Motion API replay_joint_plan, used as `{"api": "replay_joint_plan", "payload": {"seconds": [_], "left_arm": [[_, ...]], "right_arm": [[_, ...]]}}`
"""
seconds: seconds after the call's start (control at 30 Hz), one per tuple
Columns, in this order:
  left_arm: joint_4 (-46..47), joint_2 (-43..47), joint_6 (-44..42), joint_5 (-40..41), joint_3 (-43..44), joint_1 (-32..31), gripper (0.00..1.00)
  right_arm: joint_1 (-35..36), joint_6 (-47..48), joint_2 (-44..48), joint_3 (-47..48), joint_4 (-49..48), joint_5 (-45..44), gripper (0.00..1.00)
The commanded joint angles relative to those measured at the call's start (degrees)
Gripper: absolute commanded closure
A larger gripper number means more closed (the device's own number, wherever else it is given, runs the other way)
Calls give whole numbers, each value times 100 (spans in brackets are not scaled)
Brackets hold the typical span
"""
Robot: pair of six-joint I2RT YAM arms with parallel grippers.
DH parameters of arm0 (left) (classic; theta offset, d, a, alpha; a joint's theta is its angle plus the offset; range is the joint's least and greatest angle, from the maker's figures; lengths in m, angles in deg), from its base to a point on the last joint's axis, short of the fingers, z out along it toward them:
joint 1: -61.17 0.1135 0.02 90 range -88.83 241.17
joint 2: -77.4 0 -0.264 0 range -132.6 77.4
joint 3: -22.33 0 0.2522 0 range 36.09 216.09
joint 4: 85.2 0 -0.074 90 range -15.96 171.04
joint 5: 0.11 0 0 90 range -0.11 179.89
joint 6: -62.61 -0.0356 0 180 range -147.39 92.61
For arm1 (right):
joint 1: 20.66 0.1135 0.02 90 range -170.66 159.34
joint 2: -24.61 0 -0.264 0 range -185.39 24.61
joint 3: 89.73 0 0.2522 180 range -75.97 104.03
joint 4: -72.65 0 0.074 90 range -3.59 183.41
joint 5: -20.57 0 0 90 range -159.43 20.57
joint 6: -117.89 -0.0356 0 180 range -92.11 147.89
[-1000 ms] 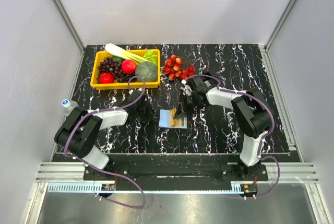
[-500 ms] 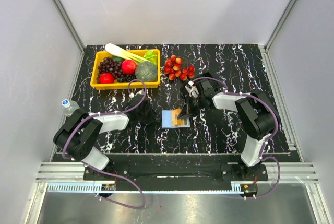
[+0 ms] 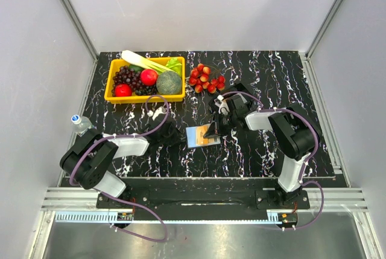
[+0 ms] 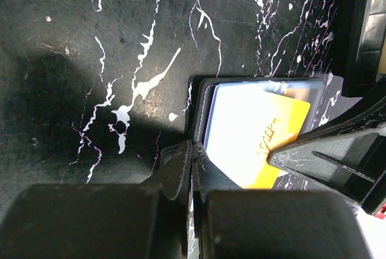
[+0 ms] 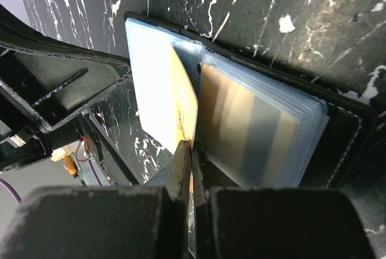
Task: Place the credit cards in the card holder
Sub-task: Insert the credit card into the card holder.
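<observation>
The card holder (image 3: pixel 196 137) lies open on the black, white-veined bench (image 3: pixel 271 78), near the middle of its near half, between the two arms. Its black cover is underneath and its light-blue inside faces up. The right hand (image 5: pixel 191 149) has its two fingers pressed together on the near edge of one orange-gold credit card (image 5: pixel 184 99). From the right wrist view, the card stands on its edge, tilted, in the fold of the holder, with the plain light-blue panel on one side of it and a stack of clear sleeves (image 5: pixel 265 138) on the other. Tan and grey bands show through those sleeves, but what they are cannot be made out. From the left wrist view, the same card lies slanted across the pale panel, one long edge meeting the tip of the right hand. The left hand (image 4: pixel 192 150) is closed tight too, fingers together with no gap. Its tips sit right at the black rim of the holder at the corner nearest it, and the pictures do not show whether any of the cover is pinched between them. The two hands are close together, one on each side of the holder. Farther back on the bench, a yellow basket (image 3: pixel 111 95) holds grapes, red fruit and greens, with a heap of small red fruits (image 3: pixel 206 78) just beside it to the right. A clear bottle with a blue cap (image 3: pixel 78 121) stands at the bench's left edge, by the left arm
</observation>
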Motion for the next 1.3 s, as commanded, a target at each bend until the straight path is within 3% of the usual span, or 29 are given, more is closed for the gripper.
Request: {"api": "replay_joint_plan", "payload": {"seconds": [0.0,0.37,0.53,0.6,0.87,1.27], "left_arm": [[-245,-165,96,-196,-219,-225,100],[19,-201,148,-170,-297,-233,100],[89,-174,219,-161,-394,-242,100],[98,-165,236,-143,-412,-242,100],[230,-157,272,-161,-474,-242,100],[406,-174,280,-231,-509,-269,100]], "right_arm": [[299,517,-220,121,510,-552,100],[352,457,-492,333,722,-86,99],[414,386,-265,377,940,-506,87],[414,395,7,333,1133,-971,74],[414,439,624,402,1485,-1422,61],[615,360,343,675,1433,-1273,59]]}}
